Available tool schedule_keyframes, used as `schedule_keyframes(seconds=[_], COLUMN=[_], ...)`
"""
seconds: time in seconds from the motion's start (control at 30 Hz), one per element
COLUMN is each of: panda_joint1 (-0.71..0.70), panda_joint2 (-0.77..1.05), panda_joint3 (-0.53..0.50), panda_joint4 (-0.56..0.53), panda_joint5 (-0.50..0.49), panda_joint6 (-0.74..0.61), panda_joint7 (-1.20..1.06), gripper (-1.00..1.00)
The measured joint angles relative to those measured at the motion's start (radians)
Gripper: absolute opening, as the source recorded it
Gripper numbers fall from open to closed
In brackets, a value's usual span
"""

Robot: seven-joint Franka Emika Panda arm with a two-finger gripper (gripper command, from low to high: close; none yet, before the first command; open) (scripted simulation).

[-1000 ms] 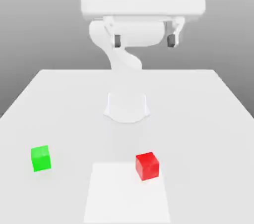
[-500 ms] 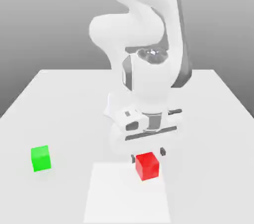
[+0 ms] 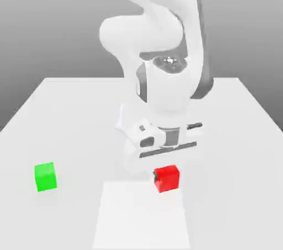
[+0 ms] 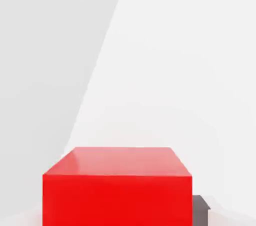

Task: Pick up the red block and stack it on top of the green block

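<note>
White table's middle area is hosting it: gripper [image 3: 166,176] is clamping the red block [image 3: 167,178], green block [image 3: 45,176] sitting toward the exterior view's left.

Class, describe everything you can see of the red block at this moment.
The red block is a small, plain, bright red cube with smooth, slightly glossy, unmarked faces. It sits upright at the far edge of a paler square patch on the white table. The gripper is down over it, jaws shut on its sides. The green block stands apart, toward the exterior view's left.

A small red block [image 3: 166,178] sits between my fingers near the table's middle; a matching green block [image 3: 45,176] rests well apart.
</note>
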Motion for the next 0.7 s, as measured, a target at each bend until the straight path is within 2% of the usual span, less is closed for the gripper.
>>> schedule_keyframes(seconds=[0.43,0.53,0.63,0.67,0.7], panda_joint1=[-0.451,-0.504,-0.532,-0.542,-0.542], panda_joint2=[-0.071,0.01,0.115,0.147,0.147], panda_joint3=[-0.317,-0.365,-0.33,-0.313,-0.313], panda_joint4=[0.1,0.127,0.135,0.137,0.137], panda_joint5=[-0.071,-0.012,0.09,0.124,0.124], panda_joint6=[-0.165,-0.114,-0.024,0.005,0.005], panda_joint7=[0.392,0.402,0.337,0.313,0.313], gripper=[-1.0,-1.0,-1.0,1.0,1.0])
